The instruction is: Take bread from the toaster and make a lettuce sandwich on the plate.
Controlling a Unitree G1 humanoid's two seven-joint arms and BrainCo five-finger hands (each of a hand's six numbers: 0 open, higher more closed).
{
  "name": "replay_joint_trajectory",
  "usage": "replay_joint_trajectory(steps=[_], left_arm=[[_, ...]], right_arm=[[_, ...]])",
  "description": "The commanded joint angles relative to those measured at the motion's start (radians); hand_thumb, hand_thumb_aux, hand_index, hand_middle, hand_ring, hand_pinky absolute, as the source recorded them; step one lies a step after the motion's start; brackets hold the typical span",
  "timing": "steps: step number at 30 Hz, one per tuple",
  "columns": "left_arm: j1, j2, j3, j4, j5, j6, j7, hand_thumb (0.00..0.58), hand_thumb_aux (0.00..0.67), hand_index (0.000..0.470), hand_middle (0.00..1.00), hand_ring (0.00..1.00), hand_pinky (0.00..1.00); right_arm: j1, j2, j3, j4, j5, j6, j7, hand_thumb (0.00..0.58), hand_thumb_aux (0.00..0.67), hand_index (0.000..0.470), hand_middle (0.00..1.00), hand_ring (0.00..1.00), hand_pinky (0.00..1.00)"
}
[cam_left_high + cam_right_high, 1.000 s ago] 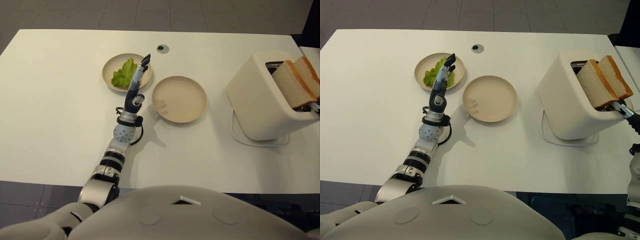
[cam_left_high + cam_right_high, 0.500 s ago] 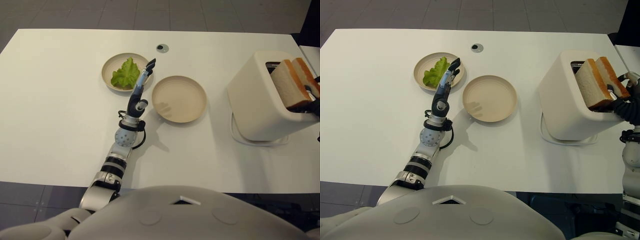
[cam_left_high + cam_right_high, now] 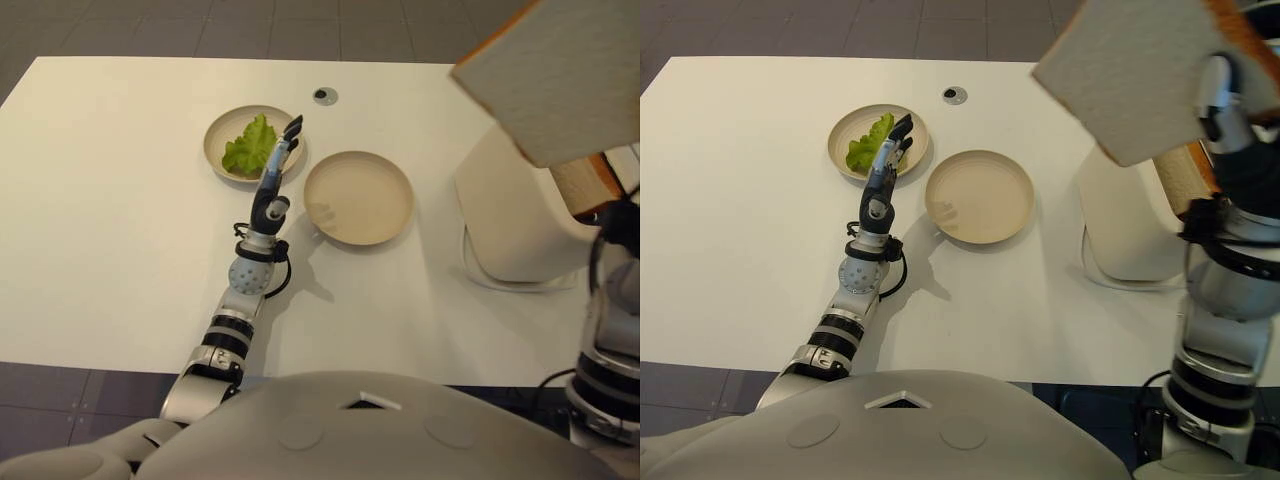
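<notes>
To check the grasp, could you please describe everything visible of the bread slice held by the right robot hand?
The bread slice is a pale, fine-crumbed, squarish piece with a tan crust showing at its edge. It hangs high above the toaster, tilted, its flat face toward the camera. The right robot hand grips its right edge; nothing else touches it.

Bright, even light casts soft shadows (falling rightward) on the white table (image 3: 100, 200).
</notes>
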Motion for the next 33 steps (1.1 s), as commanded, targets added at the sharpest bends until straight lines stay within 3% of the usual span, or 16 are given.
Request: replay_joint_trajectory(steps=[1,4,9,18,25,33], left_arm=[[0.002,0.003,0.021,0.091,0.008,0.001,0.023,0.000,0.000,0.000,0.00,0.00,0.00],[-0.020,0.010,0.055,0.102,0.020,-0.005,0.069,0.000,0.000,0.000,0.00,0.00,0.00],[-0.050,0.024,0.081,0.115,0.049,-0.006,0.120,0.000,0.000,0.000,0.00,0.00,0.00],[-0.076,0.071,0.085,0.106,0.082,-0.002,0.127,0.000,0.000,0.000,0.00,0.00,0.00],[-0.090,0.088,0.057,0.123,0.122,-0.003,0.120,0.000,0.000,0.000,0.00,0.00,0.00],[-0.112,0.123,0.046,0.127,0.161,0.006,0.127,0.000,0.000,0.000,0.00,0.00,0.00]], right_arm=[[-0.043,0.112,0.284,0.182,-0.004,0.117,0.130,0.580,0.670,0.470,1.00,1.00,1.00],[-0.098,0.143,0.323,0.376,-0.041,0.136,0.164,0.580,0.670,0.470,1.00,1.00,1.00],[-0.113,0.109,0.329,0.572,-0.136,0.065,0.196,0.580,0.670,0.470,1.00,1.00,1.00],[-0.153,0.025,0.329,0.599,-0.255,0.024,0.273,0.580,0.670,0.470,1.00,1.00,1.00],[-0.259,0.011,0.414,0.792,-0.426,-0.053,0.246,0.580,0.670,0.470,1.00,1.00,1.00],[-0.224,-0.031,0.456,0.786,-0.451,-0.114,0.319,0.580,0.670,0.470,1.00,1.00,1.00]])
